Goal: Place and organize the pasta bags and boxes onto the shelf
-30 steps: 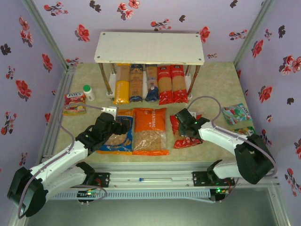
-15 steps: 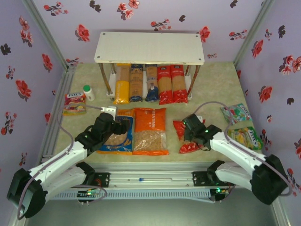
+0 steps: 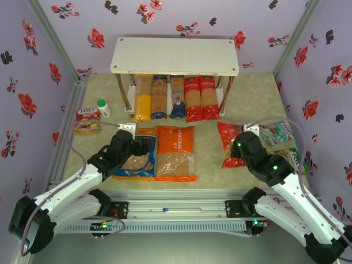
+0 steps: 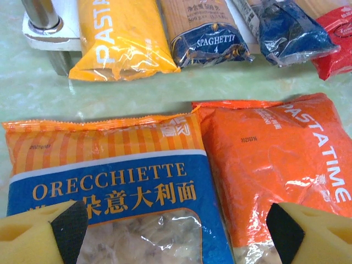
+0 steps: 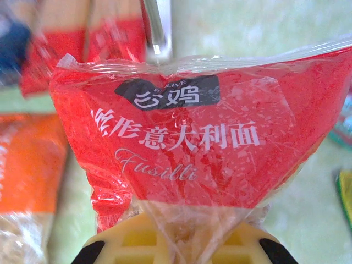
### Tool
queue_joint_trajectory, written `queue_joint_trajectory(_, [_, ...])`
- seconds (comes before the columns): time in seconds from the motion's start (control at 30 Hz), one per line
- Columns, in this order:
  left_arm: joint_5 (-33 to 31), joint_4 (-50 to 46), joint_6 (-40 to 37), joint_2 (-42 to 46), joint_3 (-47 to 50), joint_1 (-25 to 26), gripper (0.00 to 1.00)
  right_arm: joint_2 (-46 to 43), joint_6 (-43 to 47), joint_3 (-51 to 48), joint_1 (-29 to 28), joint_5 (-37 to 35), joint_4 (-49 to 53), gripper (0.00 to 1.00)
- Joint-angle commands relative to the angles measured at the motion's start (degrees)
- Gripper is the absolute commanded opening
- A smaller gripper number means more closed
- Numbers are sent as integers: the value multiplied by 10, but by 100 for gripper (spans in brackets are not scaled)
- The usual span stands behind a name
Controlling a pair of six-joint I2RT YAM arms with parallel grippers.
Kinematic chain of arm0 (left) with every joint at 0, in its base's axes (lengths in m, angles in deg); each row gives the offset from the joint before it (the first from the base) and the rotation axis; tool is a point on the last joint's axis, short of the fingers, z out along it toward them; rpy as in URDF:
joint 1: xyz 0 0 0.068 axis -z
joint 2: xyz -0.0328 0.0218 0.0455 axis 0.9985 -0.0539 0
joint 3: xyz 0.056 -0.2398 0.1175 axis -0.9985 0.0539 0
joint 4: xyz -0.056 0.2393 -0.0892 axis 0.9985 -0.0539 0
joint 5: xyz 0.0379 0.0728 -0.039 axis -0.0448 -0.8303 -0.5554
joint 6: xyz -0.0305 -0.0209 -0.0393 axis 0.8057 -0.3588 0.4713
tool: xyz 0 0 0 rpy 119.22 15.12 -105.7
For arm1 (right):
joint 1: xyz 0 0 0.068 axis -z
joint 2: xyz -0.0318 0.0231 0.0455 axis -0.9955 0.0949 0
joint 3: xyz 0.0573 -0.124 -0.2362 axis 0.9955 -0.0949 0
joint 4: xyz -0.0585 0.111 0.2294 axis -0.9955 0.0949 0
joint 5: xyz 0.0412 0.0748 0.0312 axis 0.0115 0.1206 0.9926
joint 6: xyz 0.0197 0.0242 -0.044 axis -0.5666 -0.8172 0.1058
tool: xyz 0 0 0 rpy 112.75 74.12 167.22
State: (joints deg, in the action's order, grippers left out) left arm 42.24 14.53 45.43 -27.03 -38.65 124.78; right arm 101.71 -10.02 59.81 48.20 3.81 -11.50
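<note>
Pinching the red bag (image 5: 181, 143): the right gripper (image 5: 179, 250) has its fingers pressed together on bunched film at the bag's middle, a thin fold being the easiest hold on a wide, floppy pack. The bag is at the right of the table (image 3: 258, 99), well short of the shelf (image 3: 175, 56).
Left gripper (image 4: 176, 231): fingers (image 4: 38, 234) spread wide, hovering over the blue-orange bag (image 4: 110, 192), likely opened that far to span it.
Orange bag (image 3: 176, 154): flat on the table, edge to edge with the blue-orange bag's right side, both near-centre.
Pasta boxes (image 3: 175, 102): five long packs lie side by side on the lower tier, yellow at left, then two dark blue, then two red, near ends poking out. Laid lengthwise they fill that tier, which probably leaves the upper board for the bags.
Shelf: far centre, upper board bare.
Table: pale green, marbled, smooth-looking, so film packs would likely slide on it.
Snack packets (image 3: 87, 121): lying at the left and right edges.
Walls (image 3: 82, 16): lilac paper with red and dark flowers on three sides.
</note>
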Motion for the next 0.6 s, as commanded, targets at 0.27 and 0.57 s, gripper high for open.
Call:
queue_joint_trajectory(0.27, [7, 21, -29, -26, -59, -4, 89, 109, 193, 306, 2, -49, -213, 0])
queue_joint_trajectory(0.57, [18, 28, -29, -37, -68, -4, 88, 312, 279, 518, 16, -65, -289, 0])
